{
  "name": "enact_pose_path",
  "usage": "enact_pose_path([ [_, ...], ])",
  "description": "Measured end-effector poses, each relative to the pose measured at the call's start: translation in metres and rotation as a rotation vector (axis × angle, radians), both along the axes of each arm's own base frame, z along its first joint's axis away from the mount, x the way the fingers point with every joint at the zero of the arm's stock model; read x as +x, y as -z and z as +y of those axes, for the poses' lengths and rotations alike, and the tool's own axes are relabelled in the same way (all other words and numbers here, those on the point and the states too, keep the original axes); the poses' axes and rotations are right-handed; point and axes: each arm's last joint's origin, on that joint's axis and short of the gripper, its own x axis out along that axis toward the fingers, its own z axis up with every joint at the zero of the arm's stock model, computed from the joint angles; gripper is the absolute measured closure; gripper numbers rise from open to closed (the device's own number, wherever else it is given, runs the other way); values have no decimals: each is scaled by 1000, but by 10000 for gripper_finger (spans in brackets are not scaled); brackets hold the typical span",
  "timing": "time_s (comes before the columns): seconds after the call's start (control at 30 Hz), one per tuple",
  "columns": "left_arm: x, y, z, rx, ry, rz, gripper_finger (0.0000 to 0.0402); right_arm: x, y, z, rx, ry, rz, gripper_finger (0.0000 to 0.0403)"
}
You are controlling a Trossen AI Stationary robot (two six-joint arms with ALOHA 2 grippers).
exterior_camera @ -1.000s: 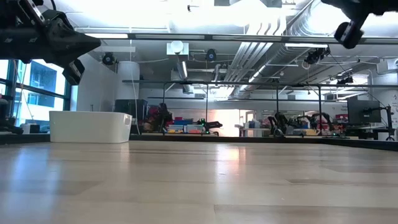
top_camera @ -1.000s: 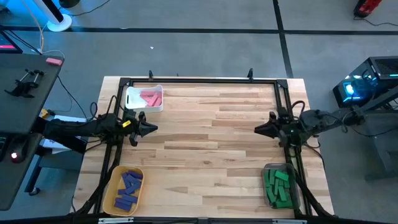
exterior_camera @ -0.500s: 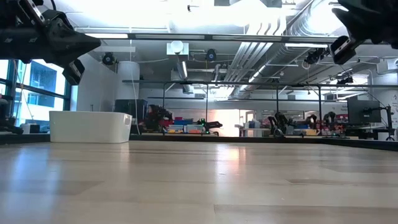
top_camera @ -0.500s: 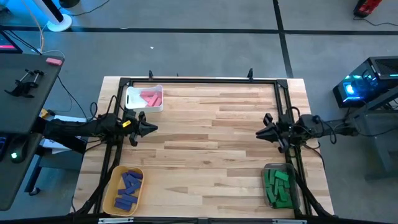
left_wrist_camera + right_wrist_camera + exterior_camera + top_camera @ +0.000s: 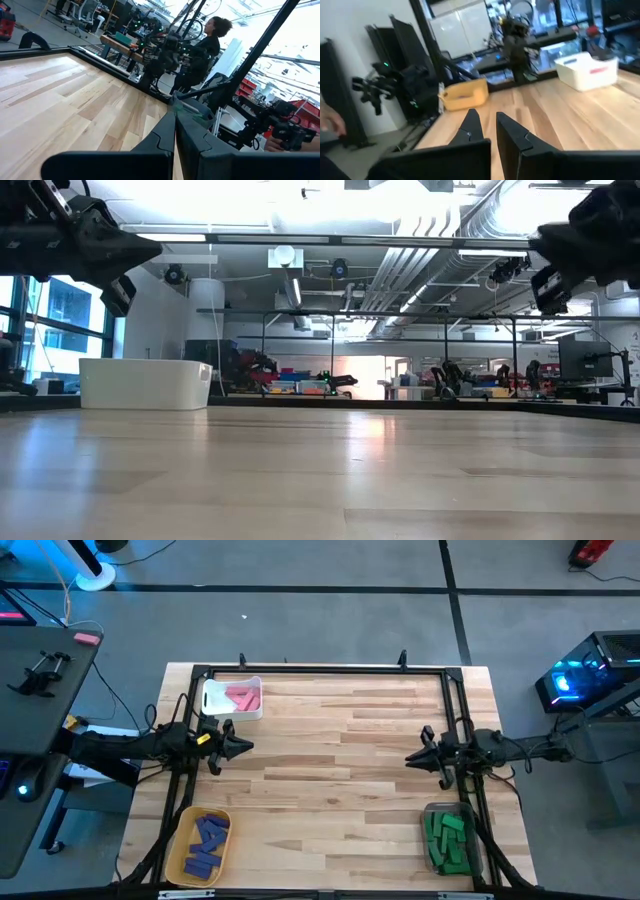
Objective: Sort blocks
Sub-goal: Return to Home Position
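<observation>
We reckon the sorting itself is done and we're on the parking step. No loose blocks show anywhere on the table (image 5: 340, 790), from overhead or from table level.

The left gripper (image 5: 245, 747) hangs over the left side of the table, just beside the white bin (image 5: 212, 698). Its fingers are pressed together with nothing between them, which is plain in its own wrist camera. The right gripper (image 5: 410, 757) hangs over the right side, pointing inward, with its fingers shut and empty too. The two are well apart, with the bare middle of the table between them.

In the overhead view:
- The pink blocks (image 5: 243, 696) are in the white bin at the top-left corner.
- The blue blocks (image 5: 208, 838) are in the yellow bin (image 5: 180, 852) at the bottom-left.
- The green blocks (image 5: 447, 838) are in the clear bin (image 5: 445, 808) at the bottom-right.

As far as we can tell from above, each bin holds one colour only. The blocks are small flat bars lying jumbled and overlapping, not stacked neatly, and the green pile looks the fullest.

Our guess for the next move is that there's nothing left to grab. It only calls for tucking both arms into their rest pose. The risk looks low, and the main thing is keeping the right arm clear of the clear bin just beside it
</observation>
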Motion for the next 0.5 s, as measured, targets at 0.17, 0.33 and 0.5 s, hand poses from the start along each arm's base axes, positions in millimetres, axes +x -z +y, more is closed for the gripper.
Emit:
enact_pose_path([
  [0.17, 0, 0, 0, 0, 0, 0, 401, 2, 5, -4, 52, 108, 65, 403],
  [0.33, 0, 0, 0, 0, 0, 0, 401, 4, 8, -5, 74, 133, 95, 403],
  [0.5, 0, 0, 0, 0, 0, -1, 401, 4, 8, -5, 74, 132, 95, 403],
])
